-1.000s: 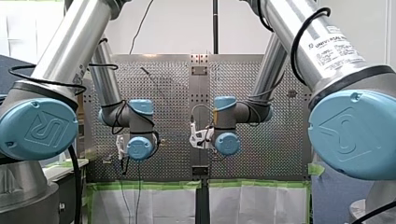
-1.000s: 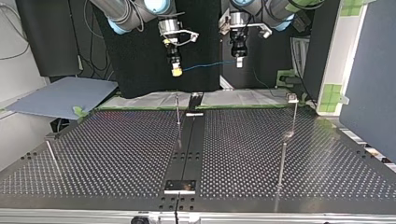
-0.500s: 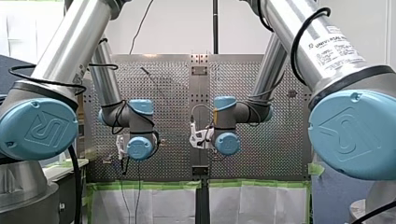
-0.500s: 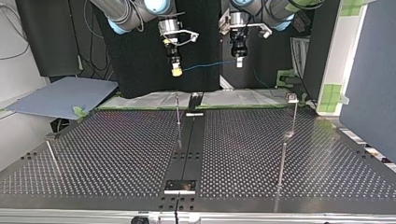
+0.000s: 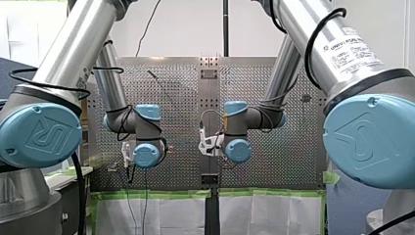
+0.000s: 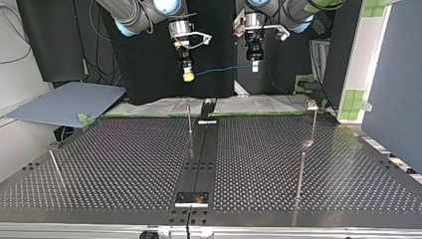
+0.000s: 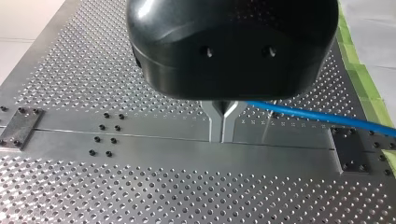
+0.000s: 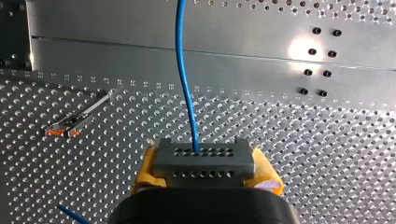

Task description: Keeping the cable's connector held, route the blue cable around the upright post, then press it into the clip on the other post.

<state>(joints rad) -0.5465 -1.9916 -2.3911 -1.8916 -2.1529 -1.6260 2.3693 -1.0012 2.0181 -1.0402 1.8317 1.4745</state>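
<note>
Above the worktop's (image 6: pixel 124 159) far edge in the top view, my right gripper (image 6: pixel 188 75) clamps the grey connector (image 8: pixel 203 158) between yellow pads. The blue cable (image 6: pixel 219 70) runs from the connector, nearly level and crosswise, to my left gripper (image 7: pixel 222 126), whose metal fingers are closed on it.

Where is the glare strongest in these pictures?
Right wrist view: a white glare patch sits on the table ahead of my right claw, which grips the connector of the blue cable. Top view: the middle post mirrors in the table.
</note>
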